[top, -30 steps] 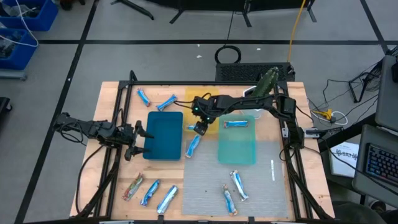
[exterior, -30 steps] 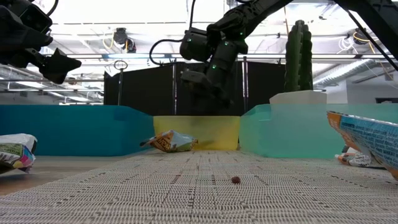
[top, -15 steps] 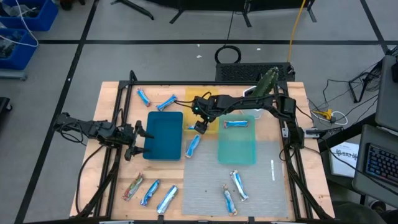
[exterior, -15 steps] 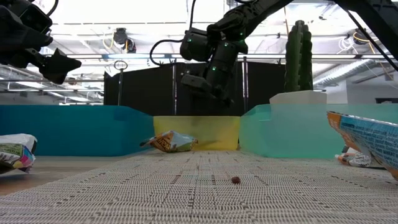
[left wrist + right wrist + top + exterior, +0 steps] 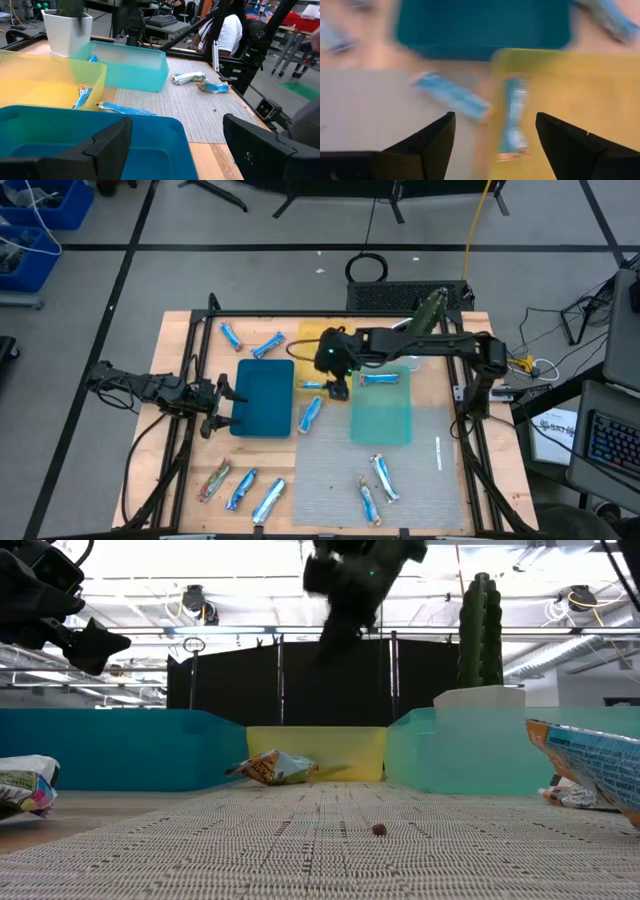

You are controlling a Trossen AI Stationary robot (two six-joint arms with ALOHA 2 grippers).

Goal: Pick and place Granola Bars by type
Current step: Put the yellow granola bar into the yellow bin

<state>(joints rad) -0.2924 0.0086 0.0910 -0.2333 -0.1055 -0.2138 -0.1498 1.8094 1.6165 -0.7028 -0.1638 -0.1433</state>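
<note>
The right pincer (image 5: pixel 338 387) hangs over the yellow tray (image 5: pixel 308 345) near the back of the worktop (image 5: pixel 440 490), fingers (image 5: pixel 427 145) spread wide w/ nothing between them. One blue-and-white granola bar (image 5: pixel 514 120) lies flat inside the yellow tray, right under that pincer. A second bar (image 5: pixel 311 413) rests on the grey mat (image 5: pixel 330 480) just beside the tray, btwn the dark blue tray (image 5: pixel 262 398) and the pale teal tray (image 5: pixel 381 415). The teal tray holds one bar (image 5: pixel 378 378) at its back end. Two more bars (image 5: pixel 247 341) sit on bare wood behind the blue tray. At the front left of the worktop lie three bars, incl. one reddish-brown (image 5: pixel 213 480); at the front centre, two more (image 5: pixel 377 487) lie on the mat.

The left pincer (image 5: pixel 222 402) waits at the left edge of the blue tray, fingers (image 5: pixel 102 145) apart and empty. In the left wrist view a person (image 5: pixel 220 30) in a white top sits beyond the worktop, and a white planter (image 5: pixel 65 32) stands behind the trays.
</note>
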